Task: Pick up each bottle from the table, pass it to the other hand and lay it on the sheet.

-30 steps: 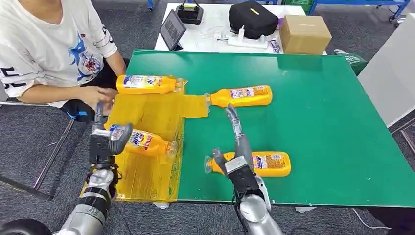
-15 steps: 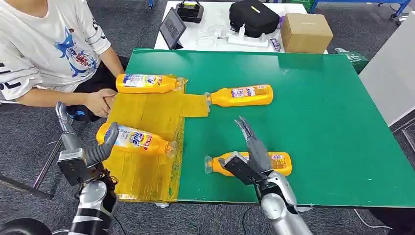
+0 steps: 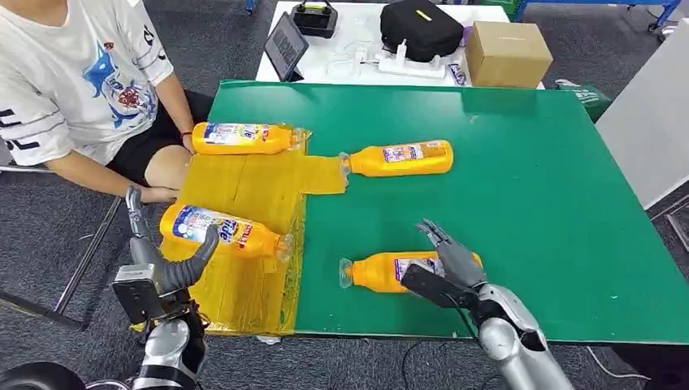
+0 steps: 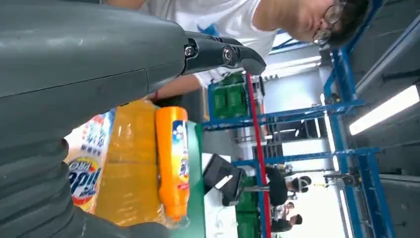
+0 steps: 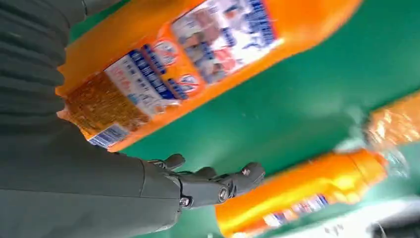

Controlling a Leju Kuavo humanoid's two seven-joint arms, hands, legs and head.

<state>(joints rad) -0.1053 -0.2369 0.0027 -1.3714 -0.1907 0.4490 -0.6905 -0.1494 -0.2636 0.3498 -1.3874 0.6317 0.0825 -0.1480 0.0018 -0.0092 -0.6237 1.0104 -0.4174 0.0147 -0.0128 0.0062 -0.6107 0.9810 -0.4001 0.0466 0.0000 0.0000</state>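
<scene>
Orange bottle (image 3: 223, 230) now lies on the yellow sheet (image 3: 244, 191) at 9 o'clock | left hand (image 3: 154, 268) backed off, fingers spread, empty | right hand (image 3: 447, 264) dropped over next bottle (image 3: 382, 270) at 6 o'clock, fingers apart, not gripping yet

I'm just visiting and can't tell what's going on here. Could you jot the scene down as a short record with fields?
Table: green table top with a yellow sheet at its left side
Bottles on sheet: far bottle; near bottle, both lying down
Bottles on green: one beside the sheet's tab; one at the near edge
Left hand: open, holds nothing, just beside the near bottle on the sheet
Right hand: open, over the near-edge bottle, not gripping
Person: seated left of the table
</scene>
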